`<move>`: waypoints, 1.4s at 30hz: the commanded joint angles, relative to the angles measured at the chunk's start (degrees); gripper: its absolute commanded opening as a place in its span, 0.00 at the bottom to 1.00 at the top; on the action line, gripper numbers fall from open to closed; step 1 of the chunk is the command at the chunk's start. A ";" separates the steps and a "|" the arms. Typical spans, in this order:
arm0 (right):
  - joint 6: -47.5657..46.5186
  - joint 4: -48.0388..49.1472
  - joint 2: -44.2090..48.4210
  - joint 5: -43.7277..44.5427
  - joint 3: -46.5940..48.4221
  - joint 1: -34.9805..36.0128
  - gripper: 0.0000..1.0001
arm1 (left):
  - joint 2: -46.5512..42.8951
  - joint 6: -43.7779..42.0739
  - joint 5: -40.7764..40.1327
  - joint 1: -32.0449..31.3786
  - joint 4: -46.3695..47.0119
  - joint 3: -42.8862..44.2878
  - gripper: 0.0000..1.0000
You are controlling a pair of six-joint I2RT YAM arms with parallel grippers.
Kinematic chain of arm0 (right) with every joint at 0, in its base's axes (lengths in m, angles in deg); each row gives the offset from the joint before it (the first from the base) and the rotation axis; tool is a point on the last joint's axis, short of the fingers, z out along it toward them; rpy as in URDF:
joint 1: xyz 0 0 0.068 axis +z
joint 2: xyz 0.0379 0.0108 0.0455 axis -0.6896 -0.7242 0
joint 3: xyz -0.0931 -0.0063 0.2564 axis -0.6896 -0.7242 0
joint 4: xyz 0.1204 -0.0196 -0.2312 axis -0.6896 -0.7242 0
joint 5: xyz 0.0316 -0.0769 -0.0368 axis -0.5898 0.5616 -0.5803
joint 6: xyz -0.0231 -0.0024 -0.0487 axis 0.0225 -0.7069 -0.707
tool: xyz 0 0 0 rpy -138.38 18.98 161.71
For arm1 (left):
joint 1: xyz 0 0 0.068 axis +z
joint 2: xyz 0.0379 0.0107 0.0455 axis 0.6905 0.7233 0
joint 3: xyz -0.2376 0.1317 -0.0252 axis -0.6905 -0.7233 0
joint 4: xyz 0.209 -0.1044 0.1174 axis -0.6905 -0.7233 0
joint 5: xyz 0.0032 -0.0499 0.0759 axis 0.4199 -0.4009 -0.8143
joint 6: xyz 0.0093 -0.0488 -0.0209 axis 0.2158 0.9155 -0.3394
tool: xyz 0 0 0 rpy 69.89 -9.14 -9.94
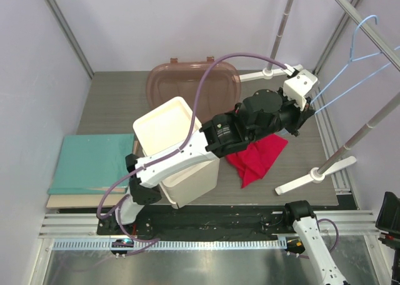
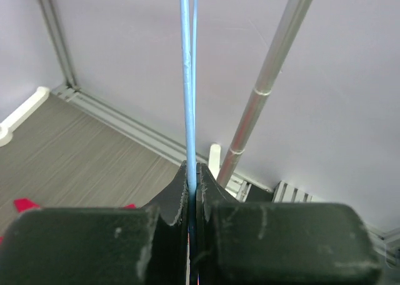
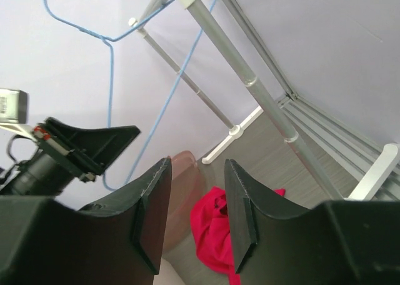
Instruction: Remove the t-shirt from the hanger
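Note:
The red t-shirt [image 1: 257, 154] lies crumpled on the table, off the hanger, and also shows in the right wrist view [image 3: 214, 235]. The light-blue wire hanger [image 1: 357, 60] is held up with its hook free of the metal rail at the upper right. My left gripper [image 1: 306, 115] reaches across the table and is shut on the hanger's lower wire [image 2: 189, 97], which runs straight up from between the closed jaws [image 2: 192, 172]. My right gripper [image 3: 195, 191] is open and empty, raised at the right edge [image 1: 389, 213], looking down at the t-shirt and at the hanger [image 3: 111, 85].
A white box [image 1: 178, 150] stands under the left arm, with a brown translucent lid [image 1: 187, 82] behind it. A teal folded cloth [image 1: 90, 163] lies at the left. The rack's poles [image 1: 353, 138] and white feet [image 1: 312, 175] stand at the right.

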 commanded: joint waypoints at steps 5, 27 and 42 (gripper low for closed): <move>-1.68 -0.46 -3.74 -1.35 1.65 0.10 0.45 | 7.53 1.61 10.60 0.98 9.50 6.63 0.00; -0.71 -0.99 -5.15 -4.60 2.00 0.10 0.45 | 18.78 5.12 12.10 1.86 20.83 10.85 0.00; -0.37 -0.19 -6.81 -5.57 -2.57 0.10 0.52 | 12.73 2.41 11.15 1.77 13.38 2.34 0.00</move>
